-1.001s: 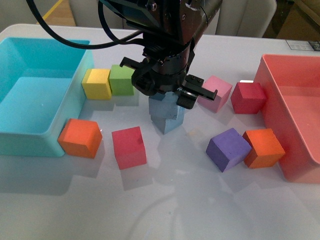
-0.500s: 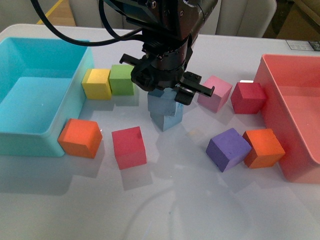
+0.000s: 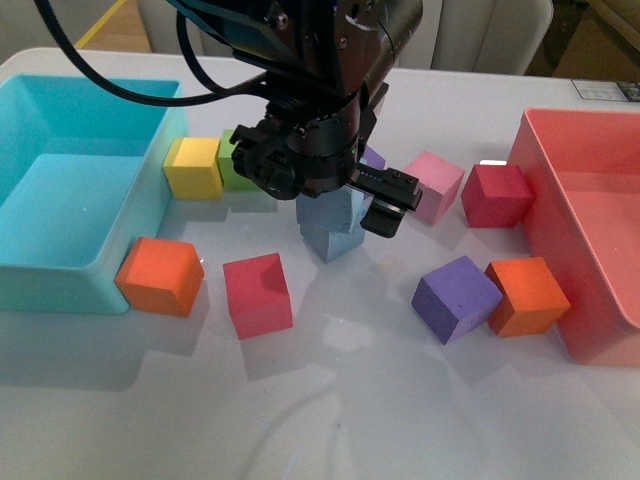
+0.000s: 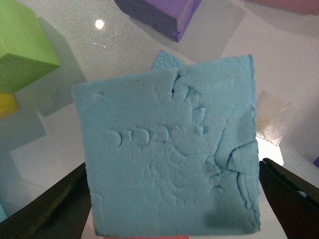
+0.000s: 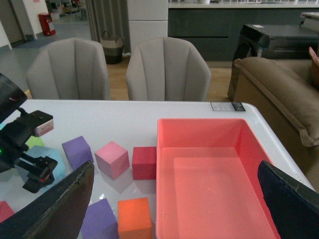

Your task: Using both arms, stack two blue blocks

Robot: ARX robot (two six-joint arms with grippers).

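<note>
My left gripper (image 3: 330,205) is shut on a light blue block (image 3: 328,211), which sits on top of the second blue block (image 3: 335,242), turned slightly askew over it. In the left wrist view the held blue block (image 4: 169,154) fills the frame between the black fingers (image 4: 47,211), and a corner of the lower block (image 4: 164,59) peeks out behind it. My right gripper (image 5: 174,209) hangs open and empty on the near side of the red bin (image 5: 199,130), away from the blocks. It does not show in the front view.
A turquoise bin (image 3: 60,290) stands at the left, the red bin (image 3: 545,230) at the right. Around the stack lie yellow (image 3: 193,167), green (image 3: 232,168), orange (image 3: 160,275), red (image 3: 258,293), purple (image 3: 456,298), orange (image 3: 527,295), pink (image 3: 437,185) and dark red (image 3: 495,195) cubes.
The left arm has shifted a little to the left and turned, still holding the upper blue block over the lower one. A purple cube now shows behind the arm.
</note>
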